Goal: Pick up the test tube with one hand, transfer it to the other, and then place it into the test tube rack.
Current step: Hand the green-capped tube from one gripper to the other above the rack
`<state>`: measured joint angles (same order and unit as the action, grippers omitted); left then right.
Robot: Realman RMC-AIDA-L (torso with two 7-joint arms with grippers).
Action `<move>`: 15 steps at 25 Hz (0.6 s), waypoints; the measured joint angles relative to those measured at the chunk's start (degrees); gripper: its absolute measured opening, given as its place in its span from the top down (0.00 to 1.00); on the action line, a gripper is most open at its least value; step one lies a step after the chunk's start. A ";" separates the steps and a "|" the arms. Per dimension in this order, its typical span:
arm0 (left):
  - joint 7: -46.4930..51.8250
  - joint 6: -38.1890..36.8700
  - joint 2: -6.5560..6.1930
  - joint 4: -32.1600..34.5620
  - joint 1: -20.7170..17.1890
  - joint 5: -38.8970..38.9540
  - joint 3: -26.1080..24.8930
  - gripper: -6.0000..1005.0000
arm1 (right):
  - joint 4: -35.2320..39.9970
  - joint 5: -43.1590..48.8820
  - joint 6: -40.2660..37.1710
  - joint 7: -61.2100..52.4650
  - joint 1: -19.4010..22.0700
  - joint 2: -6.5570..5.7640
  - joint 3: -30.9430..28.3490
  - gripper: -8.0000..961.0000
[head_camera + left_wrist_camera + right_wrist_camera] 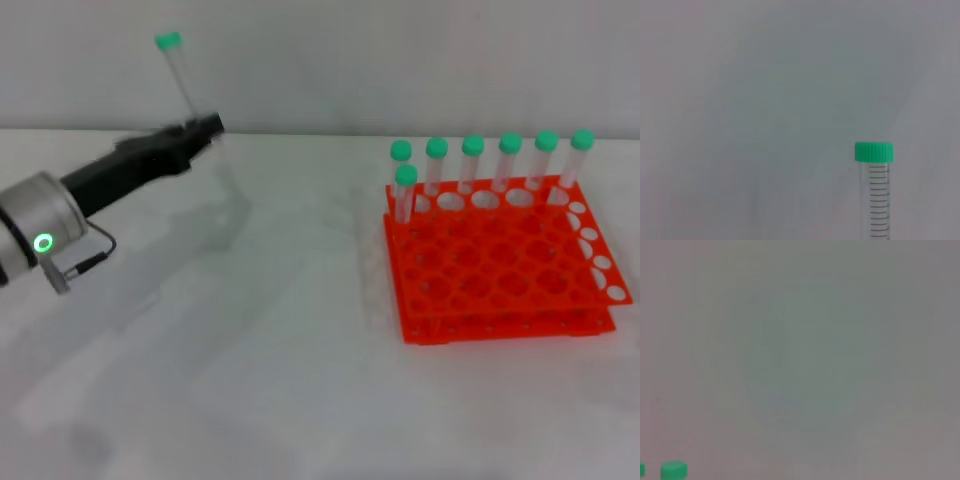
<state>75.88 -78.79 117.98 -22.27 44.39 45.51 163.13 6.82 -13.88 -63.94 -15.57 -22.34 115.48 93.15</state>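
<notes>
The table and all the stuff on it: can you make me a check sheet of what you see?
Surface: white table, bare in front of the rack.
Job's things: one test tube with a green cap is held up in the air on the robot's left, tilted a little. The orange rack sits on the table to the right, with seven more green-capped tubes standing along its far edge and far-left corner.
Clutter: nothing seen.
Grippers: the left gripper is shut on the test tube's lower end. The right gripper is not in view.
Cables: a thin dark cable loops near the left arm's green ring.
Surroundings: plain pale wall behind the table.
</notes>
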 joint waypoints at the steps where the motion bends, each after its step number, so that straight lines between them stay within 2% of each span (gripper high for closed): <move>1: -5.53 -1.79 0.56 1.15 -1.36 3.73 0.00 0.79 | 0.02 0.01 0.02 -0.11 -0.02 0.01 0.01 0.10; 4: -17.87 -4.45 0.86 7.13 -3.96 9.32 -0.03 0.79 | 0.06 0.00 0.05 -0.45 -0.05 0.07 0.02 0.10; 9: -30.92 -8.71 1.10 13.42 -5.63 10.85 -0.09 0.79 | 0.05 0.00 0.29 -1.75 0.02 0.25 0.13 0.10; 15: -38.36 -12.80 1.13 18.51 -5.55 10.59 -0.10 0.78 | 0.40 0.46 -0.22 -8.12 0.12 -0.05 0.82 0.09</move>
<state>37.51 -91.58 119.11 -3.76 38.84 56.10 163.03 7.22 -13.42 -64.15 -23.69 -22.22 115.43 93.96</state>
